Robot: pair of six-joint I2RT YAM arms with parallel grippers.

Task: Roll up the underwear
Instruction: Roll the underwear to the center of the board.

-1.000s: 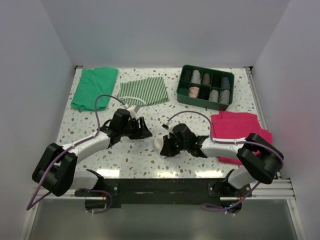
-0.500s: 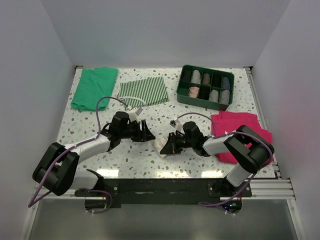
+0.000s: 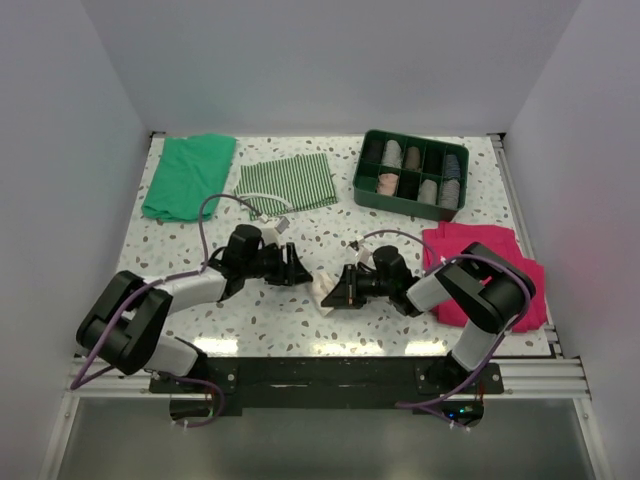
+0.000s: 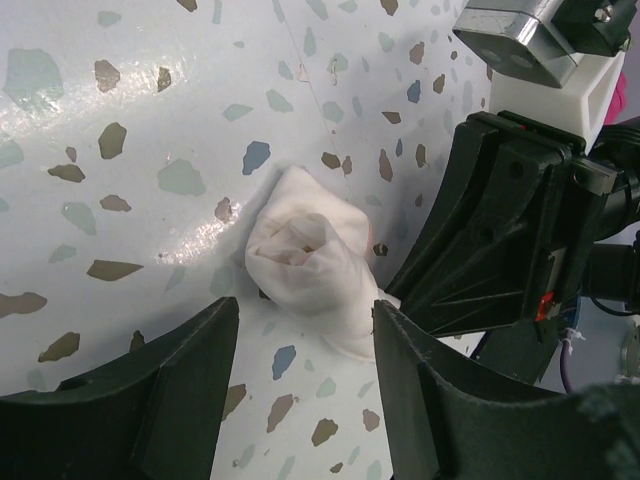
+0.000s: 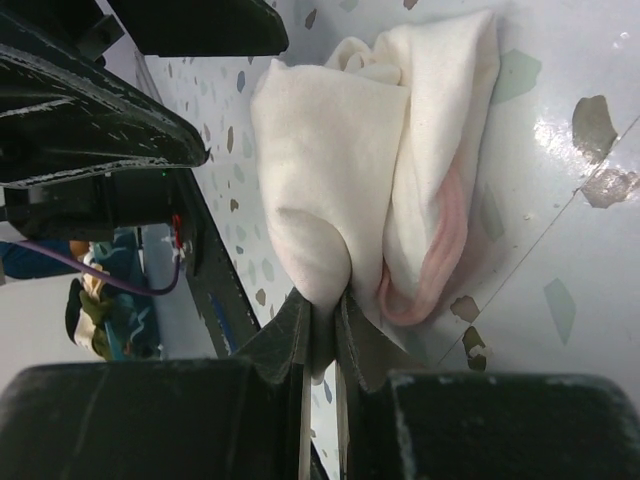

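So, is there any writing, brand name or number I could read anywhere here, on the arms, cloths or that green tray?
None: no text can be read in any view.
The underwear, the striped cloth and the green compartment tray bear no print.
The right gripper shows only a small red spot, too small to read.

A white speckled terrazzo tabletop (image 3: 300,335) holds a plain green cloth (image 3: 188,177) lying flat at the far left. Just right of it lies a green-and-white striped cloth (image 3: 288,181). Far right sits a dark green divided tray (image 3: 400,203) of rolled fabrics (image 3: 392,154), with a bright magenta cloth (image 3: 462,246) nearer.
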